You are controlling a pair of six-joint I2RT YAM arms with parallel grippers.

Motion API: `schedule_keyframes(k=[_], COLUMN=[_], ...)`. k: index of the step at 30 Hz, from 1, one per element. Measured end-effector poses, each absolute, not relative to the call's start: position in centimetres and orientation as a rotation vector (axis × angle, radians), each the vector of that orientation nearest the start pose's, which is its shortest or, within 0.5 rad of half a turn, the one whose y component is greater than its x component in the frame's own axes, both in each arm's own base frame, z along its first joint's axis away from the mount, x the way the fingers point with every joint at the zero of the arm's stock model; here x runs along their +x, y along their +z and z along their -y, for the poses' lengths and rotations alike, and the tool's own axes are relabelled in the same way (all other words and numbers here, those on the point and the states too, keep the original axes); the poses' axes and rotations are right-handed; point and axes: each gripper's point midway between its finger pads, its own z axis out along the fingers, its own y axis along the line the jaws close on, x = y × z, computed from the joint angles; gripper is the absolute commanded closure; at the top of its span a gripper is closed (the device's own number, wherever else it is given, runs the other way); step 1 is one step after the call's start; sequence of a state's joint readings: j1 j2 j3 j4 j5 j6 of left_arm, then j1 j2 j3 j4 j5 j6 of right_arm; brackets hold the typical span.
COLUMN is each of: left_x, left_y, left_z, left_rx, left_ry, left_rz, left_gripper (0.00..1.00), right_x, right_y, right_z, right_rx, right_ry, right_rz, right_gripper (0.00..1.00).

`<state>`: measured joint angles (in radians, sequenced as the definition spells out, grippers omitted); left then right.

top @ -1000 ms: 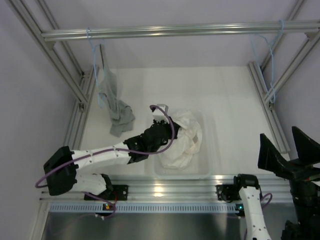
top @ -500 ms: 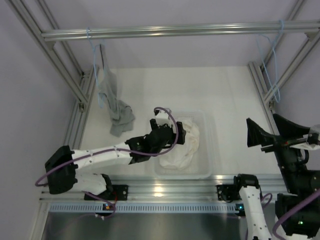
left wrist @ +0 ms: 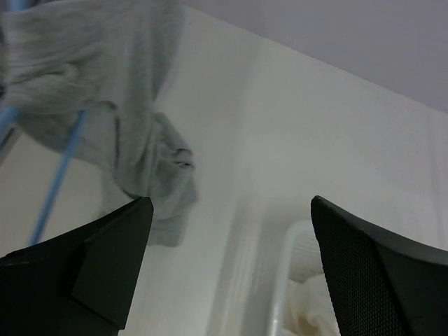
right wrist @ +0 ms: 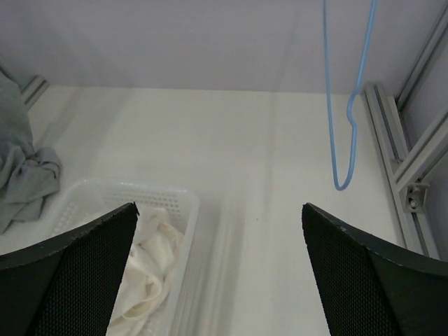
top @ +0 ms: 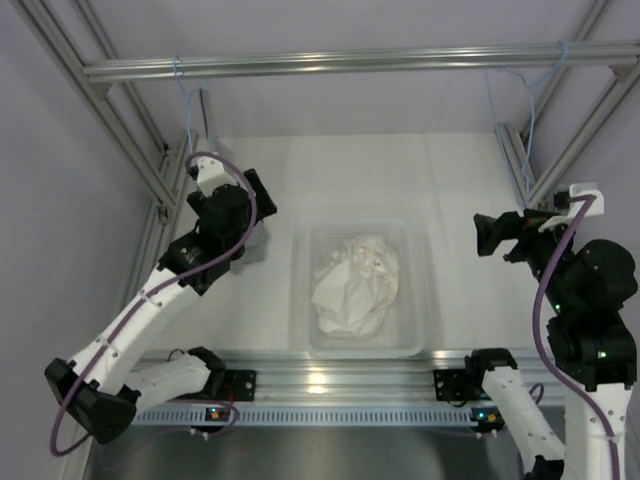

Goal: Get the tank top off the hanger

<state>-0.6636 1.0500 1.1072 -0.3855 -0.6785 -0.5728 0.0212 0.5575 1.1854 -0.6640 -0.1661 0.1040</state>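
The white tank top (top: 355, 290) lay crumpled in the clear basket (top: 418, 300) at the table's near centre. The left gripper (left wrist: 227, 210) stood jaws apart and empty near the grey garment (left wrist: 133, 161) at far left. The right gripper (right wrist: 218, 210), also apart and empty, faced a blue hanger (right wrist: 346, 119) at far right.

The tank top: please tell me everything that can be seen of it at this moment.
The tank top is white and looks like thin, soft fabric. It is crumpled into a loose heap with many folds, so its straps and outline cannot be made out. It lies inside the pale plastic basket near the middle of the table and covers much of the basket's floor. Only the basket touches it; nothing grips it or hangs it up.
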Motion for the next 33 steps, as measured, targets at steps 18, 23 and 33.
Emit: schedule_keyframes(k=[18,23,33], left_x=[21.3,21.1,21.2], left_y=[29.0,25.5,25.1], left_z=[0.9,1.4,1.6], left_rx=[-0.356,-0.303,-0.294], left_ry=[-0.010,0.009,0.004], left_rz=[-1.861,-1.942,-1.952], left_gripper=[0.01,0.01,0.01], right_x=[15.5,16.1,16.4], right_y=[35.5,34.7,34.6], right_z=[1.3,1.3,1.5], right_rx=[0.088,0.096,0.105], right_ry=[-0.020,-0.028,-0.045], right_rz=[-1.655,-1.695,-1.705], right_gripper=[0.01,0.01,0.00])
